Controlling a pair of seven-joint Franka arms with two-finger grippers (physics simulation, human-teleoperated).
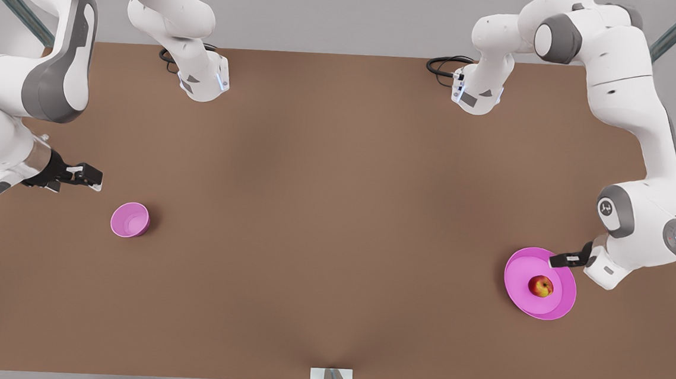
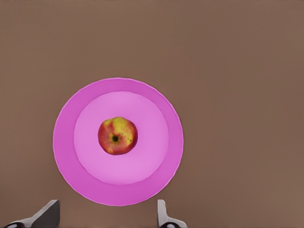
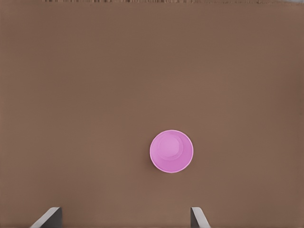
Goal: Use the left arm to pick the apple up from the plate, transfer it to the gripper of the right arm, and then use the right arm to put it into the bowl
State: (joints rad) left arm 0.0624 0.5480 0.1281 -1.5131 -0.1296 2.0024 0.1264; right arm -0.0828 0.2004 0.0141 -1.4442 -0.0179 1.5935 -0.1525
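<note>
The red and yellow apple (image 1: 540,286) (image 2: 117,136) lies in the middle of the wide magenta plate (image 1: 522,271) (image 2: 66,142) at the front view's right. My left gripper (image 1: 560,260) (image 2: 105,214) hovers above the plate's rim, open and holding nothing, a little short of the apple. At the front view's left stands the small deep pink bowl (image 1: 130,219) (image 3: 171,151), with nothing in it. Up and to the left of the bowl in the front view, my right gripper (image 1: 90,176) (image 3: 123,216) hangs above the table, open and holding nothing.
The brown table (image 1: 335,225) spans the scene. Both arm bases (image 1: 205,82) (image 1: 476,95) with black cables stand at its far edge. A small white bracket (image 1: 331,376) sits at the near edge. A wide stretch of bare tabletop separates bowl and plate.
</note>
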